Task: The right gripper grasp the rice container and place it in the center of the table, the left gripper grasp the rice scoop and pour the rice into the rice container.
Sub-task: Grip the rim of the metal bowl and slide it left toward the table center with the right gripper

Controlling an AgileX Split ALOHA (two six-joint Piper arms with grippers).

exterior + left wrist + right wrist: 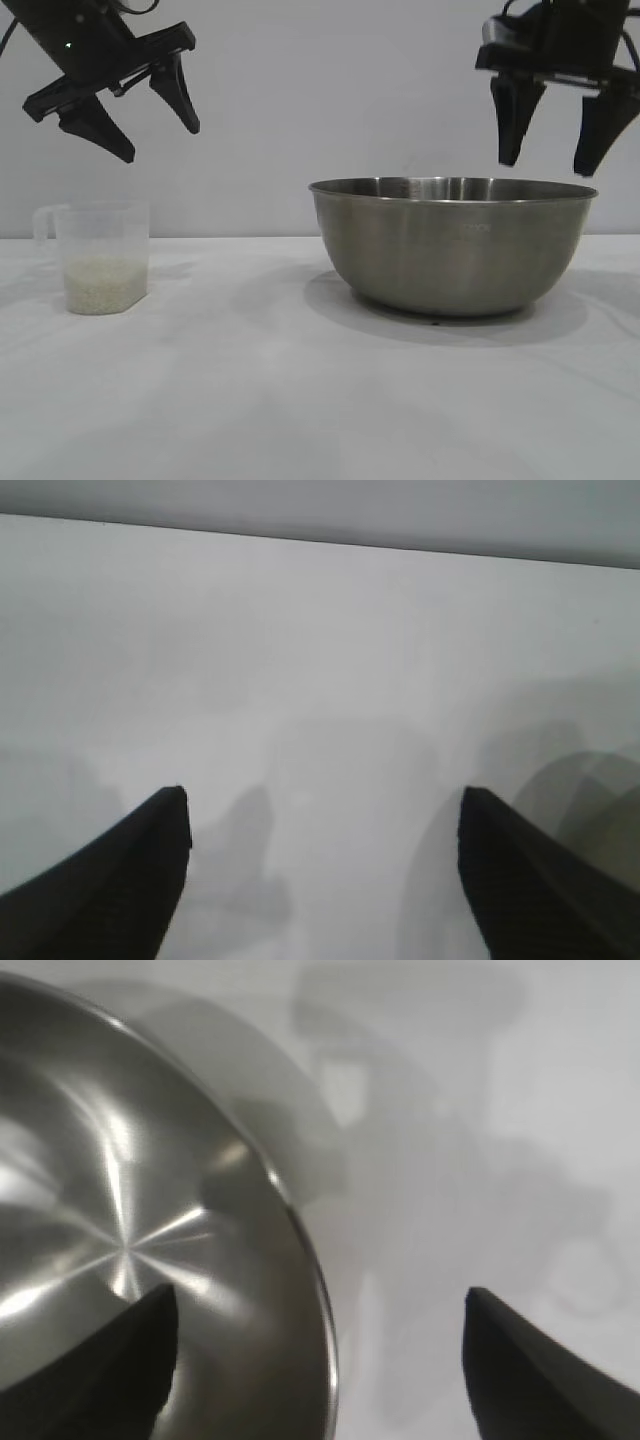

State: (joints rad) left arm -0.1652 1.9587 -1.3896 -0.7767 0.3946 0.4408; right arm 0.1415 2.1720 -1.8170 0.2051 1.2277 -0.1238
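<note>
Exterior view first: the rice container (452,245) sits on the white table (250,400), right of centre. Directly above its rim hangs the right claw (545,160), fingers pointing down and spread wide, gripping nothing. Over on the left, the rice scoop (100,257) stands upright, well apart from the container, with the rice (104,286) filling its lower part. The left claw (160,143) hovers above it, tilted, fingers spread, empty.

Left wrist view: two dark fingertips (150,865) wide apart, bare table between them.

Right wrist view: the container's rim runs between the spread fingertips (140,1355), one over the steel, the other over the table.
</note>
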